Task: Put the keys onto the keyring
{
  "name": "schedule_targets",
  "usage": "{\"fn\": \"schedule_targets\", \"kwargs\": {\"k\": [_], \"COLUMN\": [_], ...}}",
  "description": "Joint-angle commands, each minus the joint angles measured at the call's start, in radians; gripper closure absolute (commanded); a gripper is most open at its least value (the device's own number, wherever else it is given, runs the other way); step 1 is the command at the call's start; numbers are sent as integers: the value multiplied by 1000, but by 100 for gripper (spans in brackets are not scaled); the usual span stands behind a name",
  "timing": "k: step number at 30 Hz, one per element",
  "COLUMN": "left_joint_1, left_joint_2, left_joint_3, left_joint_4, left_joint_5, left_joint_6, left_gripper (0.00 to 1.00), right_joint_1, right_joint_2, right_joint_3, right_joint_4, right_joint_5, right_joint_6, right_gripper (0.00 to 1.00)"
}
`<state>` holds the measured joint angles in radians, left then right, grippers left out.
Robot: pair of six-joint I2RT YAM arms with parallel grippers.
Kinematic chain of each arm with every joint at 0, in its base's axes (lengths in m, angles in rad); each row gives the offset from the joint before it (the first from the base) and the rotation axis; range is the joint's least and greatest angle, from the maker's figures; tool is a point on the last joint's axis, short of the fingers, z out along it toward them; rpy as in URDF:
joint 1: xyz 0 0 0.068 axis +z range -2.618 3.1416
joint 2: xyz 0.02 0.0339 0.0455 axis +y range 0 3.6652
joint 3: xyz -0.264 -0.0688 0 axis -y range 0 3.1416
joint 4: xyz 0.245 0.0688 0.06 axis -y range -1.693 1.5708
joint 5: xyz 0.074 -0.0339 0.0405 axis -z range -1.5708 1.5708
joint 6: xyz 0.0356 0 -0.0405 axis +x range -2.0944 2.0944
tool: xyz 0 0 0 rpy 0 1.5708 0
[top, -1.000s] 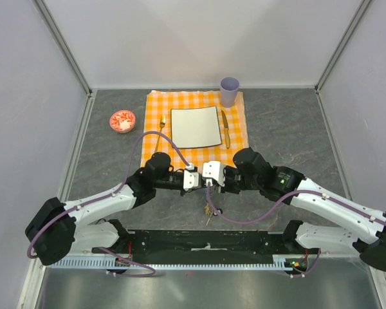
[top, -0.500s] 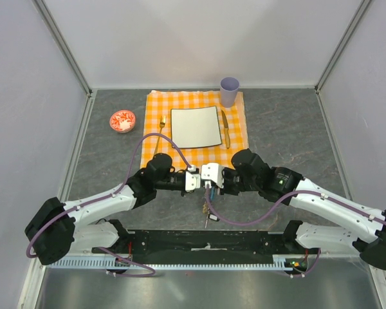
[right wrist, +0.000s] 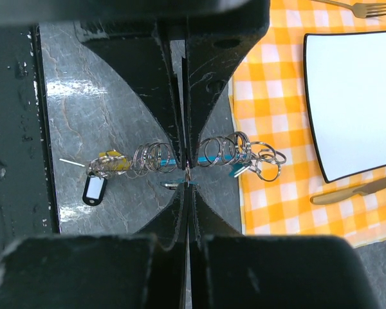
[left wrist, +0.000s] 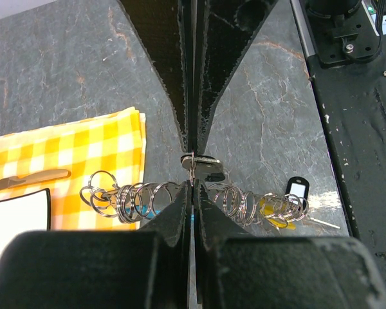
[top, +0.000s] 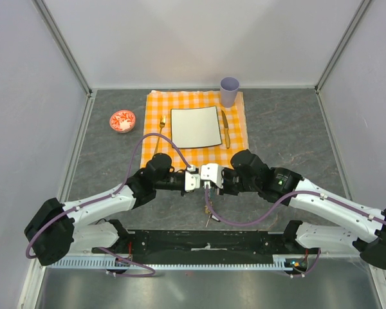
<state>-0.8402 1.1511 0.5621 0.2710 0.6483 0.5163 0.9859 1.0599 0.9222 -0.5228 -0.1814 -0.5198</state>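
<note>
**A Robot Lab Cell**

We are looking into a lab rig. White panel walls [top: 193, 38] in metal framing are boxing in a grey table [top: 283, 129]. Two cabled arms [top: 103, 206] are sitting bolted to a black base [top: 206, 244], facing one small place setting [top: 195, 127].

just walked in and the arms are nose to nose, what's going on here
The left gripper and right gripper are shut, tip to tip, with a small silvery ring and what looks like a key between them; the ring sits at the right gripper's tips. Beneath, a chain of rings with a turquoise tag, a yellow tag and a black tag hangs over the grey table.
</note>
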Motion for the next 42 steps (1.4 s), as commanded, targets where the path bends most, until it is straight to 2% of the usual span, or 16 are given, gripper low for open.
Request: {"fn": "schedule_targets", "kwargs": {"k": [1,24,42], "left_joint_1": [-7,-7,-5], "left_joint_2": [-31,-31,-25], "left_joint_3": [24,25,28], "left_joint_4": [65,60,69], "left_joint_5": [30,25,-10], "left_joint_6": [31,33,19], "left_gripper": [98,98,98], "right_joint_1": [3,2,2], "right_joint_2": [-17,-26,-31], "right_joint_3": [-14,-19,-11], "right_joint_4": [30,21,17], "right_joint_5": [31,56,0], "right_joint_6": [6,6,4], "right_gripper": [100,100,100]}}
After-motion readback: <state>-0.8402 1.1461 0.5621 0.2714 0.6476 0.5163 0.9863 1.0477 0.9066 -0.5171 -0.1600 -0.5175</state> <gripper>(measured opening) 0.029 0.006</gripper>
